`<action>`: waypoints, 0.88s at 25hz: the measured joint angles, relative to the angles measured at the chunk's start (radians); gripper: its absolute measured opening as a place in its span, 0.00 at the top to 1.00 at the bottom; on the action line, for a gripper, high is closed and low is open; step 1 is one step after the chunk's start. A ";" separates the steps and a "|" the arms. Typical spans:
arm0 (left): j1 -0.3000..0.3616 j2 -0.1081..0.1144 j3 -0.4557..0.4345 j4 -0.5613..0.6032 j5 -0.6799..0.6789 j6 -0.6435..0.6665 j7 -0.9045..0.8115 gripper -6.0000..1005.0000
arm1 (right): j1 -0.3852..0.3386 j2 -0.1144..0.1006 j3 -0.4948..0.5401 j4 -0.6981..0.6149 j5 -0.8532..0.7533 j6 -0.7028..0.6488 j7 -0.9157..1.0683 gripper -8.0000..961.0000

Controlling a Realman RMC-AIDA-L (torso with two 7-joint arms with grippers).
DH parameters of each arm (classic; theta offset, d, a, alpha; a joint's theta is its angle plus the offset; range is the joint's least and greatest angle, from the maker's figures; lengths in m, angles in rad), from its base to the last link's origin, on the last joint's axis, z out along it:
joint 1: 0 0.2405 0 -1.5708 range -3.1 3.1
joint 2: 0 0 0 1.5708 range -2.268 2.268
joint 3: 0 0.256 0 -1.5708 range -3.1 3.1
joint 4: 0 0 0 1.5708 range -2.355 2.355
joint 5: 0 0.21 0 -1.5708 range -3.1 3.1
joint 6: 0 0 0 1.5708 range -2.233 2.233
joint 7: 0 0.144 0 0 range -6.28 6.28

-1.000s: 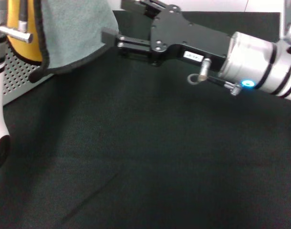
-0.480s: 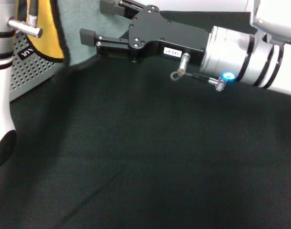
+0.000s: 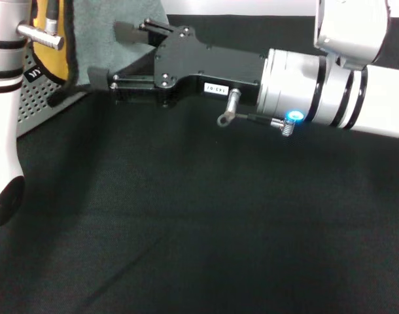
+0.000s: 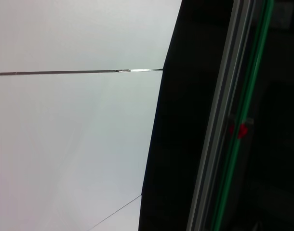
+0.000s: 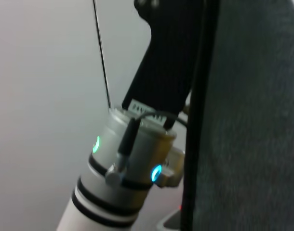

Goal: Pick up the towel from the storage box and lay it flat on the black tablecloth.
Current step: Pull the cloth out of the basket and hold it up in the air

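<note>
The towel hangs at the top left of the head view, grey side facing me, with its yellow side and black trim to the left. Its top is out of frame beside my left arm. My right gripper is open, with one finger below the towel's hanging grey corner and the other in front of the grey face. The right wrist view shows the grey towel close up and my left gripper's black body to the left of it. The storage box stands behind the towel. The black tablecloth covers the table.
The box's black label shows beside my left arm. My right arm's silver wrist stretches across the top of the cloth. The left wrist view shows only a white wall and a dark frame.
My right gripper has moved left and a little lower, bringing its fingers to the towel's hanging grey corner. The towel has shifted slightly right and up in view.
</note>
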 joint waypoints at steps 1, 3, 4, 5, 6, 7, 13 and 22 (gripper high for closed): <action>0.000 0.000 0.000 0.000 0.000 0.000 0.000 0.98 | 0.001 0.000 -0.004 0.001 0.000 -0.006 0.001 0.10; -0.001 0.000 0.000 0.001 0.000 -0.001 0.000 0.98 | 0.003 0.000 -0.006 0.003 0.000 -0.011 0.012 0.10; -0.002 0.000 0.000 0.001 0.000 -0.001 0.000 0.98 | 0.003 0.000 -0.006 0.002 0.000 -0.011 0.017 0.10; -0.003 0.000 0.000 0.001 0.000 -0.001 0.000 0.98 | 0.001 0.000 -0.006 -0.001 0.000 -0.012 0.021 0.10; -0.004 0.000 0.000 0.001 0.001 -0.001 0.000 0.98 | -0.001 0.000 -0.010 -0.006 0.000 -0.016 0.021 0.10; -0.006 0.000 0.000 0.001 0.001 -0.001 0.000 0.98 | -0.003 0.000 -0.012 -0.009 0.002 -0.023 0.021 0.10; -0.015 0.000 0.012 0.001 0.000 -0.001 0.001 0.98 | -0.003 0.000 -0.037 -0.013 0.032 -0.089 0.044 0.10; -0.015 0.000 0.008 0.002 -0.003 0.000 0.001 0.98 | -0.014 0.000 -0.059 -0.007 0.052 -0.088 0.057 0.10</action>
